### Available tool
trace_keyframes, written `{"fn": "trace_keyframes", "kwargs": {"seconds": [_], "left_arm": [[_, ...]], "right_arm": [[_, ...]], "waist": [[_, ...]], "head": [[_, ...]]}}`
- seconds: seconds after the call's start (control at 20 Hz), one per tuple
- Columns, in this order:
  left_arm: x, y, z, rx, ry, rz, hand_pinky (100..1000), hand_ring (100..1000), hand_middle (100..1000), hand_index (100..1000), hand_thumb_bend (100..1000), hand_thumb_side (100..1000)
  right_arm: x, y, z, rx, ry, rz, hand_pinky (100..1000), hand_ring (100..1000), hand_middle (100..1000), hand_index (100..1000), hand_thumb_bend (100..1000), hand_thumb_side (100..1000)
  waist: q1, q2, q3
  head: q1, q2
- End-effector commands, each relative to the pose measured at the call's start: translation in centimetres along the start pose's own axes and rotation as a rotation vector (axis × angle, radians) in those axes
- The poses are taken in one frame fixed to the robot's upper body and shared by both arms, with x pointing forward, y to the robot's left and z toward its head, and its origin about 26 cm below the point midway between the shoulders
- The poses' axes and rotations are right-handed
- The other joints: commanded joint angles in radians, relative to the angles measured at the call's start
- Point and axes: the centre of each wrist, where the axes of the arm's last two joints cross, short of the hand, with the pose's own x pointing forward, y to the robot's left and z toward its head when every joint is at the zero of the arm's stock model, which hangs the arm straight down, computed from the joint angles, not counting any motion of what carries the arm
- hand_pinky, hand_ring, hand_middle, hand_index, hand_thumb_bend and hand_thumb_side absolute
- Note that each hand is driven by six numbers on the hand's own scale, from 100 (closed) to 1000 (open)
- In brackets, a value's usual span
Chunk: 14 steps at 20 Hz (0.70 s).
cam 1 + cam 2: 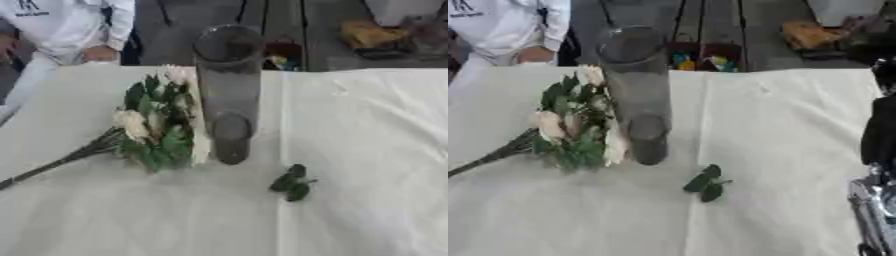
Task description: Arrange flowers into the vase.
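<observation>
A tall clear glass vase (229, 85) stands upright on the white tablecloth near the middle of the table. Just left of it lies a bunch of white flowers (156, 122) with green leaves, its blooms touching the vase's side. The dark stems (61, 162) trail toward the lower left. A small sprig of green leaves (290, 184) lies loose on the cloth to the right of the vase's foot. My right hand (881, 135) shows only as a black shape above a silver joint at the right edge of the right eye view, well away from the flowers. My left hand is out of sight.
The white cloth (367, 150) covers the table, with a crease running down its middle. A person in white sits at the far left edge (74, 30), touching nothing. Beyond the far edge are a dark floor, a box of coloured items (702, 57) and an orange object (372, 35).
</observation>
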Motion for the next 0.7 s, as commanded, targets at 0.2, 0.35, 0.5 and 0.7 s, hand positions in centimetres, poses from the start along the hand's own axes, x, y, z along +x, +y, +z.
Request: {"fn": "trace_keyframes", "kwargs": {"seconds": [0.2, 0.35, 0.5, 0.7], "left_arm": [[-2.2, 1.4, -0.4, -0.215, 0.137, -0.205, 907, 1000, 1000, 1000, 162, 1000], [-2.8, 2.0, -1.3, -0.300, 0.190, -0.296, 913, 1000, 1000, 1000, 247, 1000], [-3.5, 2.9, -2.3, -0.376, 0.248, -0.399, 914, 1000, 1000, 1000, 286, 1000], [-3.0, 4.6, -3.3, -0.448, 0.298, -0.536, 903, 1000, 1000, 1000, 335, 1000]], "right_arm": [[0.5, 0.0, -0.5, 0.026, -0.012, -0.003, 636, 606, 609, 739, 100, 1000], [0.5, 0.2, -0.4, 0.028, -0.008, -0.012, 636, 606, 609, 739, 100, 1000], [0.5, 0.6, -0.4, 0.033, -0.003, -0.029, 638, 607, 609, 738, 100, 1000], [0.5, 1.1, -0.4, 0.040, -0.001, -0.053, 639, 607, 609, 738, 100, 1000]], "waist": [[0.005, -0.026, -0.011], [0.002, -0.028, -0.021], [-0.005, -0.028, -0.038], [-0.014, -0.024, -0.060]], "head": [[0.013, 0.007], [0.025, 0.007], [0.043, 0.005], [0.074, -0.003]]}}
